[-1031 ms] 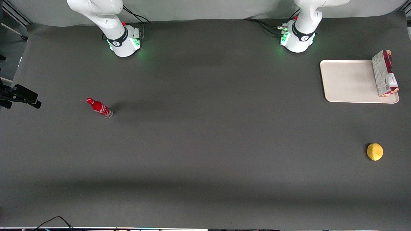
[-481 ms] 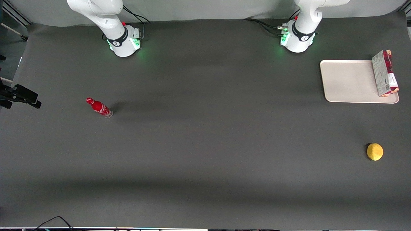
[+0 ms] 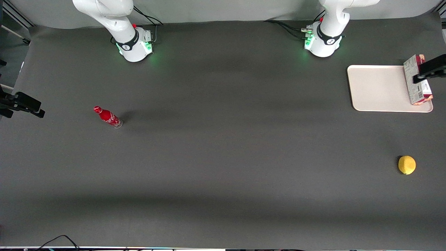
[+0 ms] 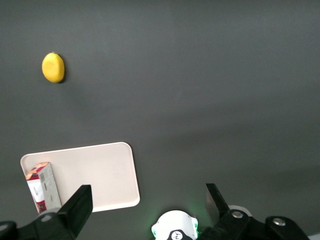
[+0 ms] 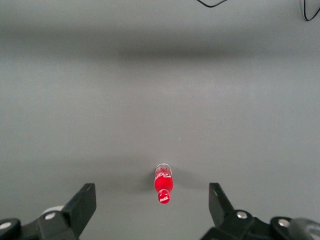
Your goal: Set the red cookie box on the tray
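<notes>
So the red cookie box is already on the tray. It sits right along the tray's short edge at the working arm's end of the table, with its long axis running from nearer the front camera to farther from it. The pale printed face shows toward the middle of the tray and a strip of red shows along the outer side, so I'd guess it's up on a narrow side, but I can't tell if it's leaning. The gripper hangs well above the table with its fingers spread wide and nothing between them. The box is far below and off past one finger rather than in the gap. That's the relation that matters: box down, hand clear of it, so to me the placing looks done and any next move is just backing away. As for what's hard to see, in the front view the gripper is cut off by the picture's edge and a dark bar of it covers the middle of the box. In the wrist view a finger covers one end of the box, and I can't make out whether the near end sits over the rim. There's also a lemon nearer the front camera and a red bottle off toward the parked arm's end, both well apart from the tray.
</notes>
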{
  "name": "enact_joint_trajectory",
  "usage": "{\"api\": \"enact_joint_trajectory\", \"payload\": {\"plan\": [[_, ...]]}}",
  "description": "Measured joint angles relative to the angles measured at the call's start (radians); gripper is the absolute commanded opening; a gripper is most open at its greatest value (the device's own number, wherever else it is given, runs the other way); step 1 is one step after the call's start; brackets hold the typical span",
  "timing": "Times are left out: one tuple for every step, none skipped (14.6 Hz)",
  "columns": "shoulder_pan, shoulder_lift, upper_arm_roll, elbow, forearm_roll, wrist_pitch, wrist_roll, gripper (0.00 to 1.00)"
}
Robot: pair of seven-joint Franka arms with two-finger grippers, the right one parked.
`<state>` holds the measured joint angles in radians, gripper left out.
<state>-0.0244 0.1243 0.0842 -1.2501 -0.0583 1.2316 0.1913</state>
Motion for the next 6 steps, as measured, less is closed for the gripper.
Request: {"api": "enact_joint_trajectory", "payload": {"plan": [[0.000,-0.023,-0.025,-0.044,0.008,0.019,-0.020,1.00],[0.000,-0.060,-0.039,-0.110,0.012,0.057,-0.033,1.00],[0.001,-0.107,-0.047,-0.191,0.015,0.102,-0.037,1.00],[0.002,-0.159,-0.053,-0.275,0.024,0.140,-0.039,1.00],[0.002,-0.207,-0.057,-0.346,0.034,0.165,-0.043,1.00],[0.003,-0.256,-0.061,-0.409,0.043,0.183,-0.050,1.00]]}}
